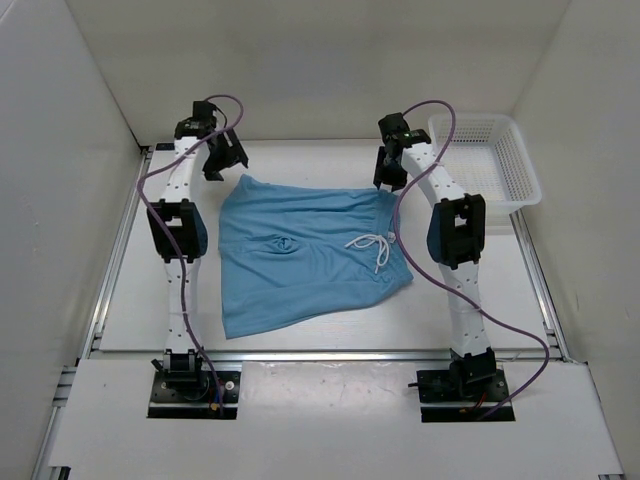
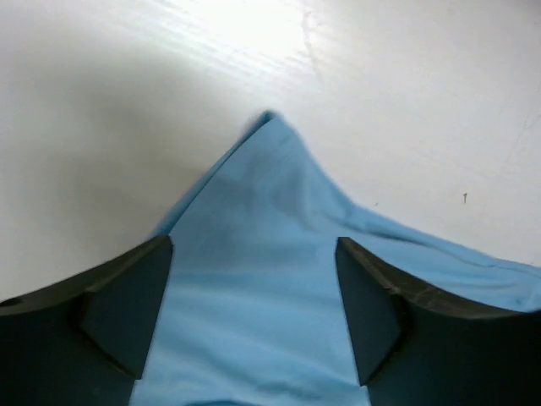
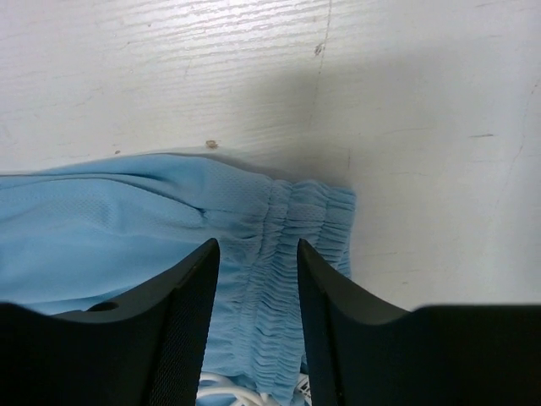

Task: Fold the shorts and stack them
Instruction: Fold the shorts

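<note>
On the table (image 1: 130, 300) between the arms lie the shorts (image 1: 300, 255), flat, light and limp, their waist-to-hem axis running across with the waistband (image 1: 395, 225) pointing right, best pinched at the far corners, where left gripper (image 1: 228, 160) and right gripper (image 1: 385, 180) hover parted, holding nothing.

A white table (image 1: 135, 300) sits boxed in by plain white walls (image 1: 330, 70) on three sides. Metal rails (image 1: 320, 355) edge the tabletop under soft, even light.
</note>
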You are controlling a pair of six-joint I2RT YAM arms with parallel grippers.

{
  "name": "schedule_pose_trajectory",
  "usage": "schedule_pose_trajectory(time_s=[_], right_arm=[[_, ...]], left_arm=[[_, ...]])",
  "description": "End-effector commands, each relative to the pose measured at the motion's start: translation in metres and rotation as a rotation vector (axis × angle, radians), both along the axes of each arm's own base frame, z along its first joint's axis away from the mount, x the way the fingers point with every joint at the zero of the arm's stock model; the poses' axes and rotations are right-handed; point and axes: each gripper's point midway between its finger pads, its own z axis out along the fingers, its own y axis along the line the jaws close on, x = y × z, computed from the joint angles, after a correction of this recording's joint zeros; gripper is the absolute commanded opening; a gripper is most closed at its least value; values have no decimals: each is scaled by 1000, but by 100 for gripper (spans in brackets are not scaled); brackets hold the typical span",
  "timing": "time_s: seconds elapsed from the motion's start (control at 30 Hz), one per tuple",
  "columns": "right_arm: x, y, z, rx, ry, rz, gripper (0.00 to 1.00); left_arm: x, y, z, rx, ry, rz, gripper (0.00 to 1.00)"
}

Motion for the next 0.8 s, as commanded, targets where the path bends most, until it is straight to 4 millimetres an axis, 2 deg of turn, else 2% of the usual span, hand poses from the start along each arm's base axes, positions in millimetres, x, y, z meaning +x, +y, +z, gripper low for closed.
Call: schedule_pose_trajectory(time_s=[0.0, 0.03, 0.1, 0.13, 0.23, 0.27, 0.33, 0.37, 0.43, 0.47, 0.5, 0.53, 0.57, 0.6, 0.63, 0.67, 0.7, 0.77], right_arm=[[11, -6, 24, 1, -61, -10, 47], [10, -5, 24, 8, -58, -5, 48], [9, -11, 18, -2, -41, -5, 65], [9, -16, 15, -5, -31, -14, 71], [8, -24, 3, -1, 2, -15, 74], [7, -24, -2, -3, 11, -15, 74], [4, -24, -11, -6, 34, 0, 74], [4, -22, -11, -1, 36, 13, 72], [0, -21, -25, 3, 69, 18, 71], [-1, -19, -25, 13, 71, 23, 71], [-4, -18, -33, 18, 93, 27, 68], [-3, -15, -32, 34, 88, 34, 66], [-6, -15, -40, 30, 107, 34, 63], [-3, -15, -40, 33, 95, 34, 53], [-4, -13, -40, 41, 97, 38, 48], [-1, -12, -39, 43, 89, 38, 40], [-2, -11, -39, 51, 91, 42, 22], [1, -8, -31, 66, 71, 48, 11]], left_arm=[[7, -16, -39, 9, 44, -34, 91], [10, -17, -39, 9, 34, -34, 91], [11, -23, -53, 10, 52, -45, 94], [11, -23, -53, 10, 52, -45, 96], [17, -38, -56, -3, 27, -82, 96], [21, -44, -51, -4, 4, -92, 96], [21, -51, -62, -13, 14, -106, 94], [23, -53, -59, -21, 5, -111, 87], [26, -59, -61, -48, -5, -127, 71], [23, -60, -70, -56, 15, -132, 59], [23, -60, -70, -57, 16, -132, 35], [22, -62, -70, -64, 16, -137, 25], [20, -62, -74, -64, 27, -136, 16], [20, -62, -74, -64, 27, -136, 10], [18, -61, -77, -64, 37, -136, 10], [19, -62, -72, -64, 25, -136, 10], [21, -56, -64, -65, 11, -128, 10], [23, -51, -50, -65, -9, -119, 10]])
